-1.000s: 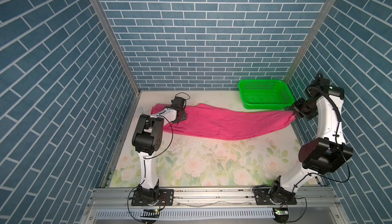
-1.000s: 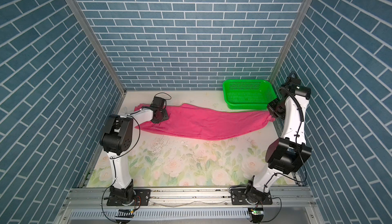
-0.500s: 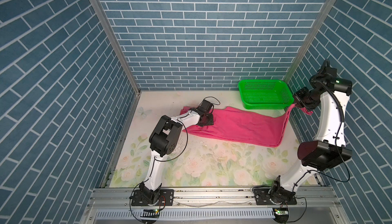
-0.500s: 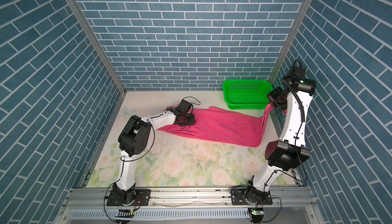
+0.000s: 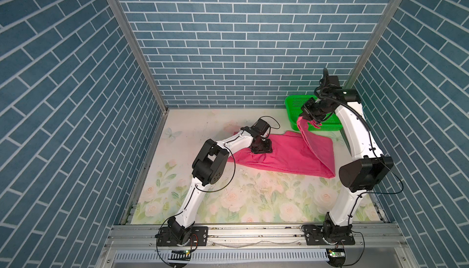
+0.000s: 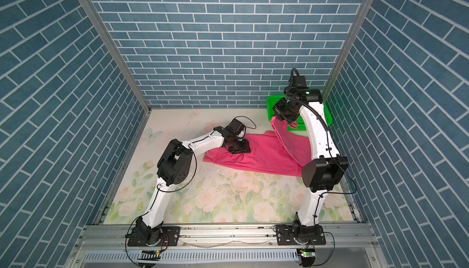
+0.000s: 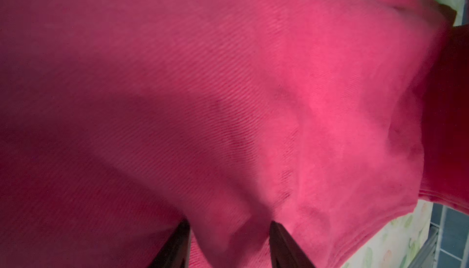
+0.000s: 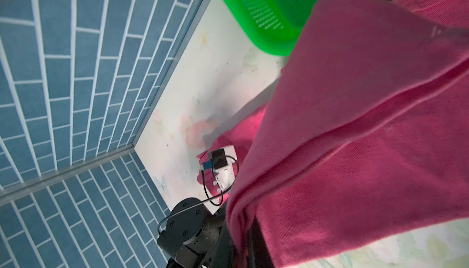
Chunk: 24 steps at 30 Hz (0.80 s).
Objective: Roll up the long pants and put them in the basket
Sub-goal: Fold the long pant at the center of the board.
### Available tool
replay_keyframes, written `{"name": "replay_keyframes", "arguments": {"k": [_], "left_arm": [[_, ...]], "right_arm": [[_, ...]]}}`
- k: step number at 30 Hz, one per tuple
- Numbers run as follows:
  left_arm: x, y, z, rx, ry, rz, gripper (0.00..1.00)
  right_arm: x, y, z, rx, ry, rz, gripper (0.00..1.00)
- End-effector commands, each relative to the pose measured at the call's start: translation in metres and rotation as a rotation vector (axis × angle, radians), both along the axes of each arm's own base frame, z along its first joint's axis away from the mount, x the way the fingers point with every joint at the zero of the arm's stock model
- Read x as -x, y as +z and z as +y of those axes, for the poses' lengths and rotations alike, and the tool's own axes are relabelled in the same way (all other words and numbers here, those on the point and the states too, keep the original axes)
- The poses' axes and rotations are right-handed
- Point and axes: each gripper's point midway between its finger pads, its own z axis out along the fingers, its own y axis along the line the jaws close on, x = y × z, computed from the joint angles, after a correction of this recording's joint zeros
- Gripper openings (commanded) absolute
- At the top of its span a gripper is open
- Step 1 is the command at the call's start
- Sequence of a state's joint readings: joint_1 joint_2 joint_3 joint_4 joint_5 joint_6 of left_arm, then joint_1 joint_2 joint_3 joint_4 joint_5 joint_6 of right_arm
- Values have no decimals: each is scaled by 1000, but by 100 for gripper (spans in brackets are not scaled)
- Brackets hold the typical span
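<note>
The long pants [image 5: 284, 157] [image 6: 266, 159] lie as a magenta band across the back of the flowered mat. Their right part is doubled back and rises as a slanted strip. My right gripper [image 5: 308, 120] [image 6: 280, 118] is shut on that raised end, held in the air at the green basket's front left corner. In the right wrist view the cloth [image 8: 368, 127] hangs from the gripper [image 8: 243, 244]. My left gripper [image 5: 261, 151] [image 6: 239, 150] presses down on the pants near their left end. Its fingers [image 7: 229, 225] stand partly apart with a ridge of pink cloth [image 7: 228, 102] bunched between them.
A green mesh basket [image 5: 291, 102] [image 6: 270, 103] [image 8: 266, 5] stands in the back right corner, partly behind the right arm. Blue brick walls close in the left, back and right sides. The flowered mat [image 5: 241, 190] stretches bare in front of the pants.
The left gripper has slid right, bringing the pants' left end with it. The right gripper has lifted its end and carried it left, so the right part now folds back over.
</note>
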<state>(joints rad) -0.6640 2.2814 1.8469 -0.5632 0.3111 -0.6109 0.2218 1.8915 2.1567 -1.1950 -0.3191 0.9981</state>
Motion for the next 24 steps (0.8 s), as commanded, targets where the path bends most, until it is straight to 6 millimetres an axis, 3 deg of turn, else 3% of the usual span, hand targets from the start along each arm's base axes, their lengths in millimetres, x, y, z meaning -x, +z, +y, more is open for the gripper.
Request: {"name": "replay_keyframes", "arguments": {"k": [1,5,8,10,13,20,24], "left_arm": [[-54,94,69,18,214,-167,58],[-93,171,152,-25,390,-329,58],[-103,197,196,-110,426,-380,59],[-101,193,214,-158,428,-374,59],[-90,172,228,-178,438,-344,59],[-66,142,234,-153,446,-294,59],[-63,139,237,-155,438,-295,59]], "right_arm": [[-3,9,25,-79,-18,-4,0],[3,4,49,-95,15,18,0],[8,-1,73,-108,60,40,0],[11,-5,94,-120,94,49,0],[16,-13,123,-137,137,69,0],[21,-20,170,-168,197,85,0],[25,-33,185,-160,225,115,0]]}}
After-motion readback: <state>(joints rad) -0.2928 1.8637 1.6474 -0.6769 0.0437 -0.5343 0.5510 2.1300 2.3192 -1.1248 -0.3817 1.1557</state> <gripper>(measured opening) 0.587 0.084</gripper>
